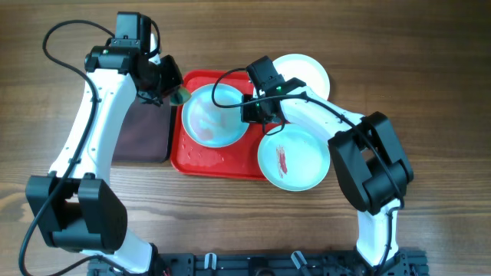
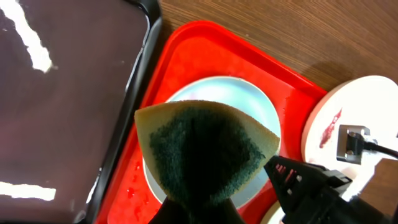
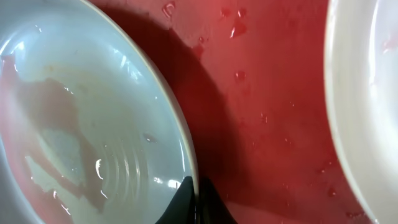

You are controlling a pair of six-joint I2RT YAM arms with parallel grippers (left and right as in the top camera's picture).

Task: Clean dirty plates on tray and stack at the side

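- The large red rectangular plastic tray [image 1: 192, 157] lies at the middle of the brown wooden table [image 1: 430, 77]. A smaller black plastic tray [image 1: 142, 134] sits just beside it at 9 o'clock.
- A pale mint-blue round plate [image 1: 209, 121] lies on the red tray, toward its 9 o'clock side. It is wet, with a watery film and faint pinkish streaks inside.
- The right gripper [image 1: 257, 113] comes in at that plate's 3 o'clock side. Its fingers [image 3: 205, 208] are clenched on the plate's rim.
- The left gripper [image 1: 173, 92] hangs at the plate's 10 o'clock edge and pinches a yellow foam sponge [image 2: 205, 149], dark green scouring face outward. In the left wrist view the sponge is above the plate; I cannot tell whether it touches.
- A second mint-blue round plate [image 1: 303, 165] sits at the tray's 4 o'clock corner, overlapping the tray's rim, with a red smear at its centre.
- A white round plate [image 1: 308, 70] is at the tray's 1 o'clock corner. It also carries a red smear, seen in the left wrist view.
- Water droplets [image 3: 239, 28] dot the tray's textured floor between the plates.
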